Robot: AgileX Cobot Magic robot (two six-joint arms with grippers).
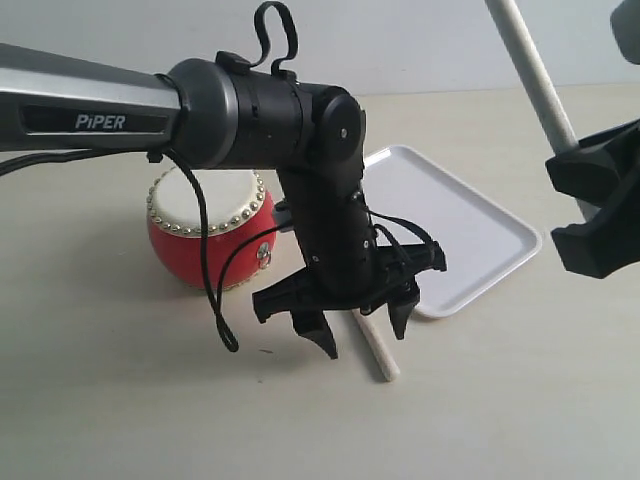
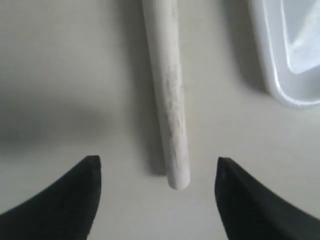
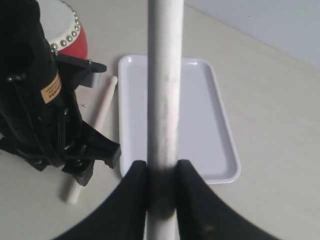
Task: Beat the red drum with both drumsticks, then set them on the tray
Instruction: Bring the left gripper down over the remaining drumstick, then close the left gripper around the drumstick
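The red drum (image 1: 205, 232) with its cream head stands left of centre, partly behind my left arm. One drumstick (image 1: 374, 349) lies on the table between the drum and the white tray (image 1: 470, 240). My left gripper (image 1: 362, 335) hangs open just above that stick's near end, one jaw on each side of the drumstick (image 2: 168, 100), not touching it. My right gripper (image 1: 590, 215) is raised at the right edge, shut on the other drumstick (image 1: 532, 72), which points up and left. In the right wrist view this held drumstick (image 3: 164, 85) runs over the tray (image 3: 200, 125).
The bare beige table (image 1: 500, 400) spreads around the drum and tray. The left arm's long grey link (image 1: 90, 105) crosses the upper left above the drum. A pale wall stands behind the table.
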